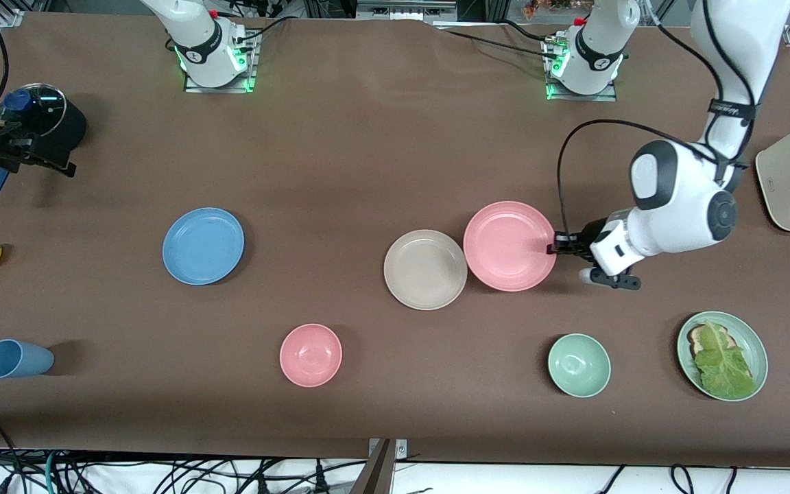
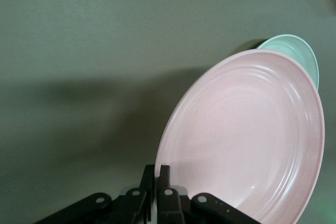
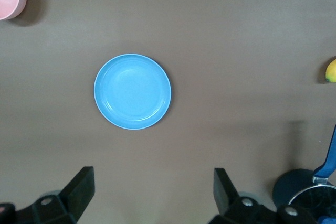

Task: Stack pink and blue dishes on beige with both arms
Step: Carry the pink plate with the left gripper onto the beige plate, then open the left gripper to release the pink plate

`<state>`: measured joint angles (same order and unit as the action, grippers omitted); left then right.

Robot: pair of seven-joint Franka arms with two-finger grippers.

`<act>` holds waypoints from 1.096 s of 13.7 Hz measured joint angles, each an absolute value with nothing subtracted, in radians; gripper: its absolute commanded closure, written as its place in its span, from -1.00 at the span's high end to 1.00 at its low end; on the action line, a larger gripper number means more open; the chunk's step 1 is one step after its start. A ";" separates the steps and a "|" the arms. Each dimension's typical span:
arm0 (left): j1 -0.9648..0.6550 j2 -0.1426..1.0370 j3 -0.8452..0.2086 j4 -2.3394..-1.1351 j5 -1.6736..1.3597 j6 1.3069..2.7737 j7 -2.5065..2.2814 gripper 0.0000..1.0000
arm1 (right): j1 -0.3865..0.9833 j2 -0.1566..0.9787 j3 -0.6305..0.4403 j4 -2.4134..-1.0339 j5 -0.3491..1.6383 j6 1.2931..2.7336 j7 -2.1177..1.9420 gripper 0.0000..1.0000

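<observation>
Pink plate point(image 1: 509, 245) sits pinched at its rim by the left gripper point(image 1: 559, 245), whose fingers point(image 2: 164, 182) are clamped tight on the edge toward the left arm's end of the table; in the left wrist view the plate tilts up off the brown table point(image 1: 367, 151), its other edge just beside or overlapping the beige plate point(image 1: 426, 269). The blue plate point(image 1: 204, 245) lies flat, well apart, toward the right arm's end; the right gripper point(image 3: 152, 195) hangs high above the table near it, fingers spread wide and holding nothing; a pink bowl point(image 1: 310, 355) lies nearer the front camera.
</observation>
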<state>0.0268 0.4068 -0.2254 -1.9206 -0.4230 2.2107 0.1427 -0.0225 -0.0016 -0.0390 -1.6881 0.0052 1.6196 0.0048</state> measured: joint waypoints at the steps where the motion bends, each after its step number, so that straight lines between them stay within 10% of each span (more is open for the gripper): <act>1: -0.002 0.428 -0.225 -1.912 -0.423 2.239 0.116 -1.00 | -0.022 -0.002 -0.039 -1.688 0.005 1.620 0.005 1.00; 15: -0.340 0.606 -0.099 -1.715 -0.423 2.284 -0.190 -1.00 | -0.022 -0.002 -0.039 -1.688 0.005 1.619 0.005 1.00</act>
